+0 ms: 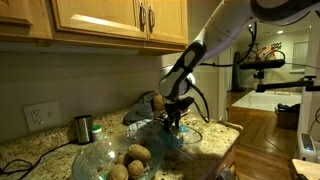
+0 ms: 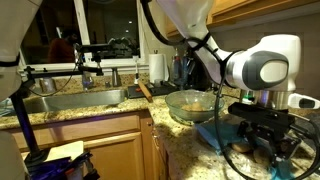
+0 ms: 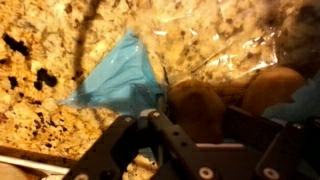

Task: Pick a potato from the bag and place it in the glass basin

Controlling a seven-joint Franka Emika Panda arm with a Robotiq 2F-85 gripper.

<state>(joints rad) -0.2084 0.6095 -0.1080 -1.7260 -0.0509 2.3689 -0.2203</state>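
Observation:
In the wrist view a brown potato sits between my gripper's two black fingers, which close against its sides. A second potato lies beside it inside the crinkled light-blue bag. In both exterior views the gripper reaches down into the bag on the granite counter. The glass basin stands next to the bag and holds potatoes.
A silver cup stands near the wall behind the basin, with a wall outlet beyond it. Cabinets hang above. A sink and a paper towel roll lie further along the counter.

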